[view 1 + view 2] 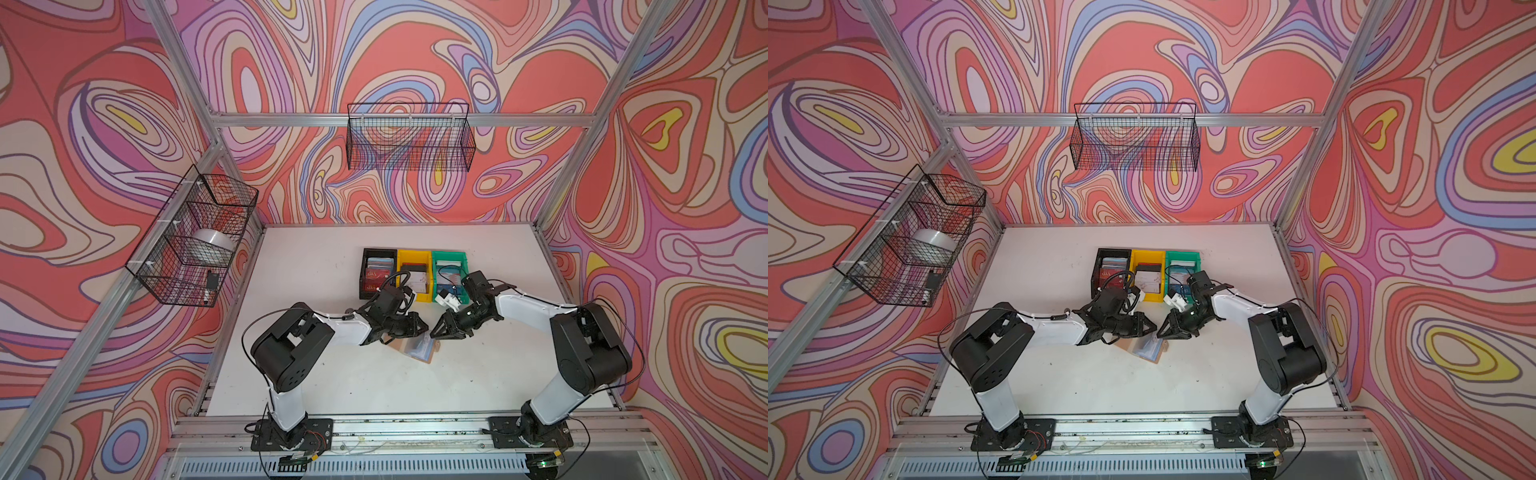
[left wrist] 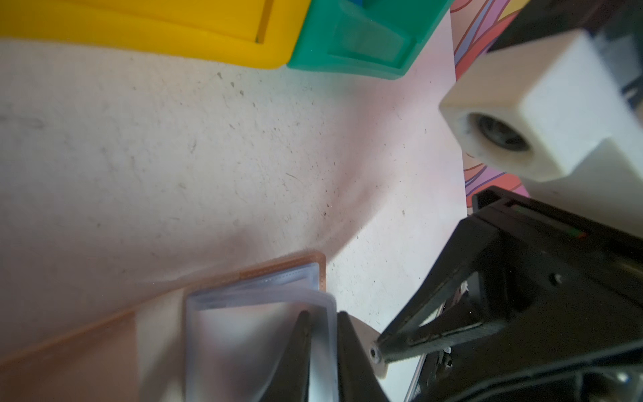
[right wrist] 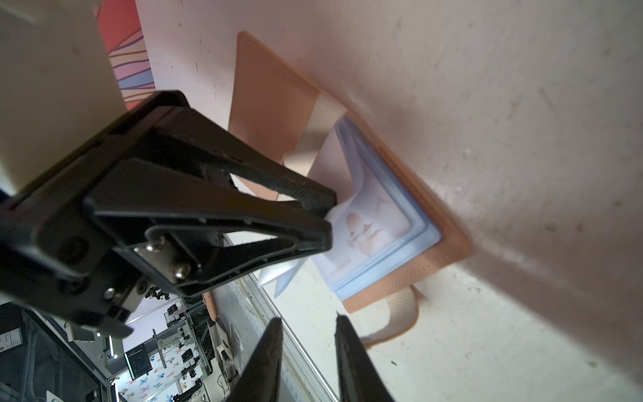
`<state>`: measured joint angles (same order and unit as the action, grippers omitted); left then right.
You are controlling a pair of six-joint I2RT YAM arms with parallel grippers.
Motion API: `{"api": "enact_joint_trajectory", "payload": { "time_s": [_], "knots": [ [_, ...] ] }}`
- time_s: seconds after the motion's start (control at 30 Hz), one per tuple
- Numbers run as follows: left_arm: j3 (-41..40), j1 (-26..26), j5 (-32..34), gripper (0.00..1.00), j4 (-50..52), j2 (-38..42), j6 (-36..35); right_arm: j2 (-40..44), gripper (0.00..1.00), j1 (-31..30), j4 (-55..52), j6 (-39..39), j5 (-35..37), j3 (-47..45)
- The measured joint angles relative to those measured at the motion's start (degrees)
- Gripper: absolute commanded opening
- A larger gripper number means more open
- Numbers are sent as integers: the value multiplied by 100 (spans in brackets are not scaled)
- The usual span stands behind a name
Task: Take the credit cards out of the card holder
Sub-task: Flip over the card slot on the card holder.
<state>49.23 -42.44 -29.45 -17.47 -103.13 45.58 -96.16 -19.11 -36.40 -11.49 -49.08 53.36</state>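
Black jaws of the left gripper are drawn nearly together on a clear sleeve page of the card holder and the page curls up from the stack. Holder lies open on the white table, tan cover down. One credit card, pale with reddish marks, sits in a sleeve. Right gripper hovers just beside the holder's tab edge, jaws a narrow gap apart, holding nothing. Behind: black bin, yellow bin, green bin
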Motion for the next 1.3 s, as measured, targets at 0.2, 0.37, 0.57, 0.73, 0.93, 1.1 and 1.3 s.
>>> {"api": "enact_joint_trajectory", "payload": {
  "time_s": [0.2, 0.37, 0.57, 0.73, 0.93, 1.1, 1.3],
  "knots": [
    [0, 17, 111, 18, 369, 376, -107, -310, 26, -122, -4, -11, 68, 179],
    [2, 66, 195, 18, 675, 669, -214, -426, 26, -251, -13, -9, 142, 398],
    [11, 136, 291, 17, 942, 748, -315, -680, 25, -330, -15, -2, 175, 573],
    [-4, 214, 291, 17, 1014, 748, -341, -807, 26, -339, -31, -17, 295, 570],
    [-179, 367, 293, 17, 1113, 817, -363, -863, 26, -339, -74, -15, 472, 573],
    [-400, 544, 413, 17, 1266, 1021, -446, -1005, 26, -339, -175, -9, 616, 612],
    [-732, 625, 551, 17, 1397, 1110, -494, -1113, 25, -341, -219, -13, 632, 739]
  ]
}}
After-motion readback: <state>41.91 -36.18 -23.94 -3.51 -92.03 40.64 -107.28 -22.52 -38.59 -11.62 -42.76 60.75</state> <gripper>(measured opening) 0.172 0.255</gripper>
